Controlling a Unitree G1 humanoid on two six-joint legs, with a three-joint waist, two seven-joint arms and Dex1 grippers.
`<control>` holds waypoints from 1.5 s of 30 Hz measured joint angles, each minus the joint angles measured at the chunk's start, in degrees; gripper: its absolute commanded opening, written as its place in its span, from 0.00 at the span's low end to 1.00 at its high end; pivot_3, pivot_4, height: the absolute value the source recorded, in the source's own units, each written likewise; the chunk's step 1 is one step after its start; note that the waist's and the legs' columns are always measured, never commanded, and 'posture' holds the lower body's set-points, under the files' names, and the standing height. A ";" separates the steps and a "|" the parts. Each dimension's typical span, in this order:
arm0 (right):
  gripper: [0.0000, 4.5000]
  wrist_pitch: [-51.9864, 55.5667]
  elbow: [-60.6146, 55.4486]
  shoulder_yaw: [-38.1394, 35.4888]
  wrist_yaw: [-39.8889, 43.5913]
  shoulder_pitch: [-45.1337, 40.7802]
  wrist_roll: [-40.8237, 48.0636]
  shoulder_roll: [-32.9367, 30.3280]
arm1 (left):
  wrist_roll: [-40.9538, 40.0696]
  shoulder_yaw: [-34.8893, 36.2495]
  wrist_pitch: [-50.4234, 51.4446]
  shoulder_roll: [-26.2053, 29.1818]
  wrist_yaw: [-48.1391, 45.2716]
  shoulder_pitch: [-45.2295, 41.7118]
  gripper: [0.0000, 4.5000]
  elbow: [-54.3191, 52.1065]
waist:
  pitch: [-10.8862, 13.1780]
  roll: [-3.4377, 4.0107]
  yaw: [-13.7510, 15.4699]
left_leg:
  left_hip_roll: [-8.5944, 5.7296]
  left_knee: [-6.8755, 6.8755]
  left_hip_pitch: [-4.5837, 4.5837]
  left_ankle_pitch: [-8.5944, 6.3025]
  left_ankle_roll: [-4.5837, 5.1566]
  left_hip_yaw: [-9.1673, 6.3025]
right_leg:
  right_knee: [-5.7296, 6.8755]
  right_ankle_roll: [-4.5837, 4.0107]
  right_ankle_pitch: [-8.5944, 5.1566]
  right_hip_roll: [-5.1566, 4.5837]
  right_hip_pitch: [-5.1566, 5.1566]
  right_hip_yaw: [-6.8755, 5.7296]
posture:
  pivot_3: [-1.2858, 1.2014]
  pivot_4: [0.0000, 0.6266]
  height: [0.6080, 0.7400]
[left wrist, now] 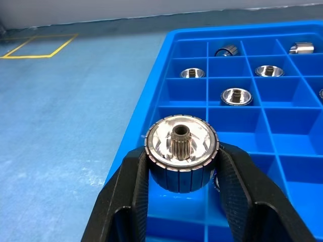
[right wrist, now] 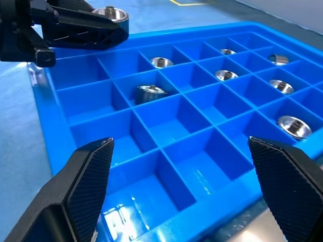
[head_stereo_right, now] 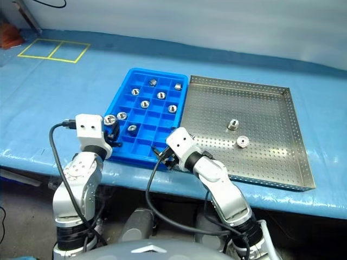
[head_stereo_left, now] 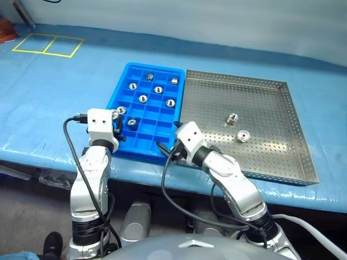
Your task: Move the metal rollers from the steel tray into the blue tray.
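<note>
Left gripper (left wrist: 180,174) clamps one roller (left wrist: 181,151) at the blue tray (head_stereo_left: 118,91) edge, apparently to drop it in a compartment; right gripper (right wrist: 184,189) hangs spread, empty, over near cells.

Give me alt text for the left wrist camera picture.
Two black fingers of the left gripper clamp a shiny silver metal roller at the edge of a bright blue plastic gridded tray, where more rollers sit in separate compartments.
</note>
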 measured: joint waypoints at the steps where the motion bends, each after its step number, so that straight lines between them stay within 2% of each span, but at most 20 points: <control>1: 1.00 -0.68 1.28 0.91 1.26 -1.62 0.05 0.04 | 0.06 -0.57 1.23 -0.40 0.52 1.54 0.37 -1.71 | 0.00 -0.01 0.13 | -0.01 -0.01 -0.01 0.00 0.00 -0.03 | 0.00 -0.01 0.00 0.00 0.00 -0.02 | 0.62 0.24 1.00; 11: 1.00 -2.15 3.39 2.54 3.17 -3.02 0.24 0.69 | 1.29 -2.46 9.24 -0.01 3.04 4.11 0.37 -5.88 | -0.01 -0.03 1.81 | 0.00 -0.07 -0.03 -0.01 -0.02 -0.13 | 0.00 -0.08 -0.05 0.02 -0.03 -0.12 | 0.62 0.24 1.00; 19: 1.00 -2.15 3.22 2.26 2.33 -1.40 0.17 0.54 | 1.44 -2.78 12.18 0.19 3.78 3.27 0.97 -6.97 | -0.01 -0.03 1.69 | 0.02 -0.08 -0.04 -0.02 -0.04 -0.13 | 0.00 -0.10 -0.06 0.02 -0.06 -0.13 | 0.60 0.24 1.00; 20: 1.00 -2.13 3.14 2.05 2.10 -1.28 0.16 0.54 | 1.44 -2.74 11.98 0.77 3.75 2.63 0.99 -6.91 | -0.01 -0.03 1.65 | 0.02 -0.08 -0.04 -0.02 -0.05 -0.13 | 0.01 -0.10 -0.06 0.02 -0.06 -0.13 | 0.60 0.24 1.00; 24: 1.00 -0.76 2.58 -1.55 -1.05 -0.84 -0.01 1.01 | 1.34 -1.46 5.83 3.12 3.54 -1.46 0.99 -3.83 | -0.01 -0.03 1.64 | 0.01 -0.08 -0.04 -0.01 -0.07 -0.10 | -0.02 -0.10 -0.06 -0.01 -0.05 -0.14 | 0.58 0.24 1.00; 28: 1.00 4.27 3.29 -9.73 -8.11 -2.44 -1.73 1.95 | -0.45 -0.73 -6.33 4.22 1.45 -4.17 0.99 3.60 | -0.01 -0.04 1.49 | 0.00 -0.08 -0.09 0.00 -0.08 -0.03 | -0.02 -0.14 -0.02 -0.04 -0.12 -0.12 | 0.56 0.24 1.00; 34: 1.00 11.73 10.40 -23.76 -21.46 -9.57 -4.31 5.53 | -3.42 -5.07 -22.56 5.12 -5.12 -5.43 0.99 13.52 | -0.01 -0.02 0.72 | 0.00 -0.15 -0.15 0.01 -0.07 0.04 | -0.06 -0.25 0.05 -0.04 -0.17 -0.09 | 0.55 0.24 1.00; 41: 1.00 13.89 20.09 -30.25 -27.49 -15.86 -4.28 7.26 | -10.40 -9.87 -26.54 4.76 -14.51 -5.02 0.99 16.88 | -0.01 0.05 -1.96 | 0.01 -0.19 -0.09 0.02 -0.03 0.06 | -0.02 -0.39 0.16 -0.03 -0.15 -0.08 | 0.54 0.24 1.00; 45: 1.00 13.85 25.96 -31.73 -28.79 -18.06 -3.68 7.73 | -11.64 -13.30 -27.20 7.69 -20.01 -3.21 0.99 18.48 | -0.01 0.08 -3.15 | 0.03 -0.19 -0.04 0.03 -0.01 0.04 | 0.02 -0.18 0.03 0.00 -0.12 -0.07 | 0.55 0.24 1.00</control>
